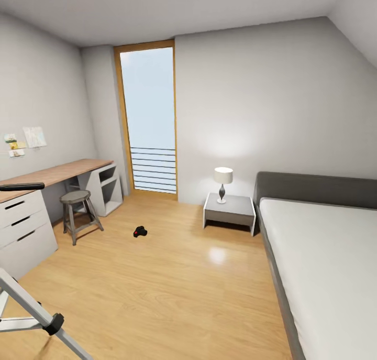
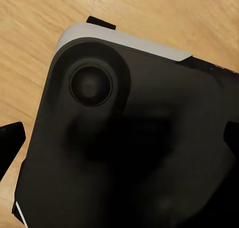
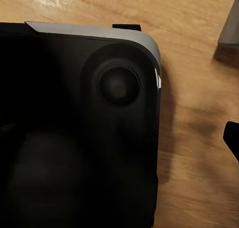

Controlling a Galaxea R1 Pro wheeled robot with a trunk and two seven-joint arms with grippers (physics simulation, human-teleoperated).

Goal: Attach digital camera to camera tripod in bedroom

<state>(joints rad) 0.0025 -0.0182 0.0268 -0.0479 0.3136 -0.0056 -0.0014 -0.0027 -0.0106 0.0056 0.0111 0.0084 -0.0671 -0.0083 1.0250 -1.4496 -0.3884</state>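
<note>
The camera tripod (image 1: 36, 313) was cut off at the lower left corner of the head view. Only one silver metal leg, a thin cross bar and a black joint showed. A long black handle (image 1: 22, 187) poked in from the left edge, over the desk (image 1: 52, 175).

The digital camera (image 1: 140, 231) lay on the light wood floor (image 1: 173, 286), small, black and boxy, with a tiny spot of red. It sat between the round grey stool (image 1: 78, 213) and the white bedside table (image 1: 229, 210), well apart from the tripod. It was too small to make out more.

The desk had a wood top and white drawers. A lit lamp (image 1: 223, 184) stood on the bedside table, next to the bed (image 1: 324, 255) with its grey headboard.

In both wrist views, a big dark rounded part of the robot's base (image 2: 139, 138) blocked most of the floor. Black finger tips (image 2: 11, 141) of the left hand and (image 3: 232, 137) of the right hand showed at the edges. I could not tell if either hand was apart or together.
</note>
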